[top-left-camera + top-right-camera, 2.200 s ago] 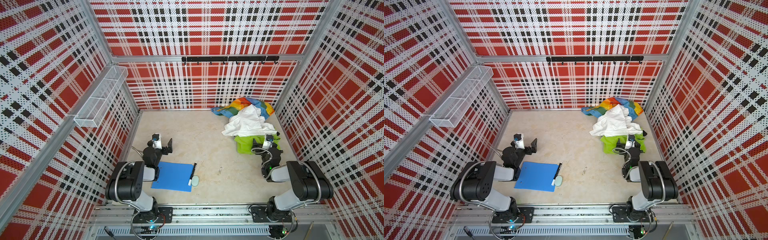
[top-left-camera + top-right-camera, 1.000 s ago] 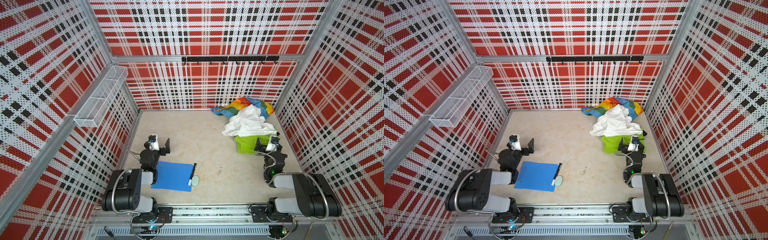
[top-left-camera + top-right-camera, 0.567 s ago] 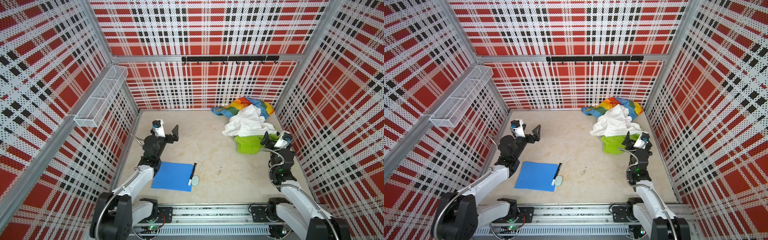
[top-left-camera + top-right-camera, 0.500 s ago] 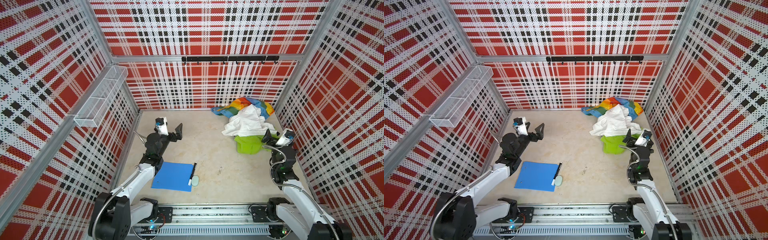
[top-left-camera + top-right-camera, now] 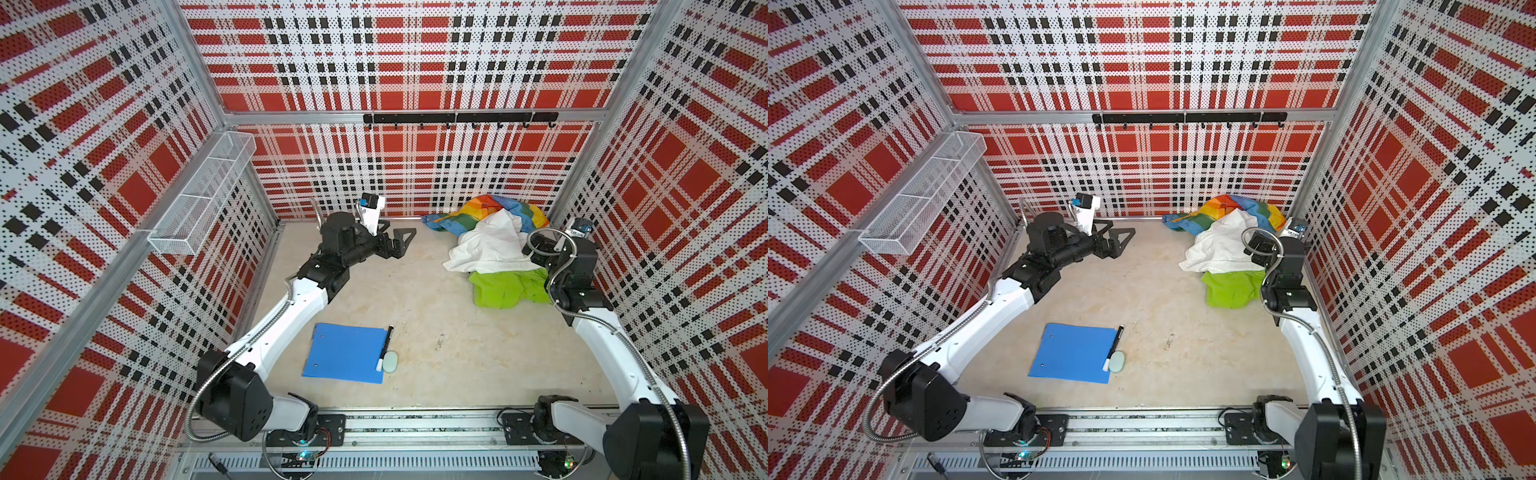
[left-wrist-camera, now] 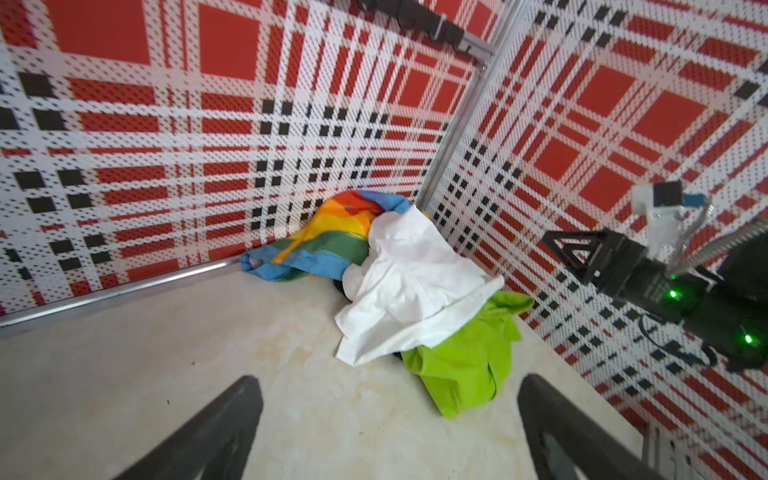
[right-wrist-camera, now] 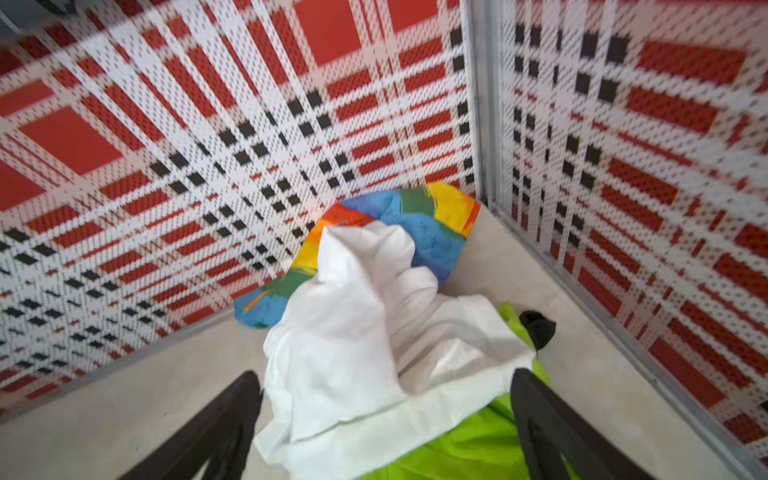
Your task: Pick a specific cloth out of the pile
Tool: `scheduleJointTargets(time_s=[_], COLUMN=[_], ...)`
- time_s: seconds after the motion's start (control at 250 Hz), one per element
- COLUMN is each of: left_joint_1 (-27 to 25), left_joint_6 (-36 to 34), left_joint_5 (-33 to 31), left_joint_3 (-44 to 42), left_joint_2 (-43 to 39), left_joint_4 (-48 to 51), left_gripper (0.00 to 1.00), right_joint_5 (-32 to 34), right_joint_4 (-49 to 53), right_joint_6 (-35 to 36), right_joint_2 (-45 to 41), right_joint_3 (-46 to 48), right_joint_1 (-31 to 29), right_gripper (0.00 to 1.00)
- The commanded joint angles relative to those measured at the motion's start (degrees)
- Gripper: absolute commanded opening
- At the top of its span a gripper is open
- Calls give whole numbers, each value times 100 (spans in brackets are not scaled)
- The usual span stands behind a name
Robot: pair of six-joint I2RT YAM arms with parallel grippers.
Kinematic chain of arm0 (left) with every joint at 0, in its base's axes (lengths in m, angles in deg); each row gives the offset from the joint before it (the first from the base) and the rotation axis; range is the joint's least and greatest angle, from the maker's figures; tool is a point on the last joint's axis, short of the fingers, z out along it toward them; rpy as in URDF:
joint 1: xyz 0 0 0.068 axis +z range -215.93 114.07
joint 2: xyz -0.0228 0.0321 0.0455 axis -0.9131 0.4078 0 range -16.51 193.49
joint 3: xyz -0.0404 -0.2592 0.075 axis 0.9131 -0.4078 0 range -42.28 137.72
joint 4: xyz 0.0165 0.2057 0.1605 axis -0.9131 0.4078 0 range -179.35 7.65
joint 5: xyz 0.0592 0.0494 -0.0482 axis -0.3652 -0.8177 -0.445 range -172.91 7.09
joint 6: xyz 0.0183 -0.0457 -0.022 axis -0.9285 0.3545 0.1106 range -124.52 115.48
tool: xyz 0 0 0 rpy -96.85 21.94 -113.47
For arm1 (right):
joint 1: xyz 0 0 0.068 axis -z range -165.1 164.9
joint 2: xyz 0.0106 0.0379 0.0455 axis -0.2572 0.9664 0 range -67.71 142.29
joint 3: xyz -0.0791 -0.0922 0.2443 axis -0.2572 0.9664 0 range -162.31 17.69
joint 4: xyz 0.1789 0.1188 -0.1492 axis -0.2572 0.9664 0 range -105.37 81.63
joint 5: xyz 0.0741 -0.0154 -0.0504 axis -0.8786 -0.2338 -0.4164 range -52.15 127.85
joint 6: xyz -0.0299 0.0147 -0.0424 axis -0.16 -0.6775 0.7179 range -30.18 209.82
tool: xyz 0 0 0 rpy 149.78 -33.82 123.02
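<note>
Both my arms are raised, and each of my two grippers has its two fingers spread wide with nothing held. My left gripper (image 5: 397, 232) hangs over the bare floor (image 5: 415, 316) near the back wall. It points across toward the pile (image 5: 494, 253) and is well apart from it. My right gripper (image 7: 384, 374) sits over the near edge of that pile. In the right wrist view the white cloth (image 5: 490, 245) fills the gap between its fingers (image 7: 228, 419), but I cannot tell whether they touch the fabric.

There is one pile, in the far right corner, and I count four fabrics in it:
- One rainbow-striped cloth (image 5: 478, 210) lies at the back against the wall.
- One white cloth is heaped on top.
- One lime-green garment (image 5: 503, 289) lies at the front, under the white cloth's edge.
- One black cloth (image 7: 538, 329) is almost wholly buried.

Very little of the black cloth shows. In the right wrist view one small dark bit pokes out beside the lime-green garment, on the side toward the right wall. In the left wrist view a dark sliver shows under the white cloth's edge.

Away from the pile, toward the front, I count three small things:
- One blue folder (image 5: 345, 353) lies flat on the floor.
- One marker (image 5: 384, 348) lies along the folder's right edge.
- One pale oval pad (image 5: 390, 361) sits just beside the marker's white end.

On the left wall hangs one wire basket (image 5: 203, 191) with three compartments. On the back wall there is one black hook rail (image 5: 457, 118).
</note>
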Motion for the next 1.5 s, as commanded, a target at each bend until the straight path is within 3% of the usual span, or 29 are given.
scheduleJointTargets(time_s=[0.0, 0.052, 0.272, 0.388, 0.58, 0.752, 0.852, 0.988, 1.088, 1.285, 1.397, 1.497], left_joint_1=[-45, -50, -162, -136, 119, 308, 294, 311, 234, 218, 170, 126], left_joint_6=[-267, -180, -109, -164, 68, 289, 238, 321, 237, 220, 97, 68], left_joint_5=[539, 483, 115, 59, 373, 526, 489, 575, 478, 413, 245, 194], left_joint_3=[-86, -220, -352, -347, -382, -431, -456, -432, -457, -466, -492, -484], left_joint_2=[42, -28, -350, -380, -269, -230, -242, -154, -187, -255, -327, -332], left_joint_4=[572, 448, 448, 461, 258, 102, 94, 86, 87, 99, 127, 155], left_gripper=[99, 99, 99, 99, 99, 99, 99, 99, 99, 99, 99, 99], right_joint_5=[-1003, -1229, -978, -1121, -1486, -1178, -1352, -1396, -1269, -1034, -1078, -712], right_joint_4=[759, 837, 1353, 1072, 1171, 781, 364, 106, -16, 127, 321, 672], right_joint_6=[-304, -268, -149, -270, -433, -578, -605, -850, -852, -688, -727, -681], right_joint_2=[421, 607, 1225, 1515, 2378, 2829, 3067, 3224, 3031, 2430, 2344, 2467], right_joint_3=[-351, -415, -575, -352, -713, -623, -519, -465, -386, -667, -1166, -1836], right_joint_1=[356, 517, 645, 684, 1077, 1171, 1173, 1173, 1173, 1165, 1115, 873], right_gripper=[100, 100, 100, 100, 100, 100, 79, 31, 13, 4, 3, 3])
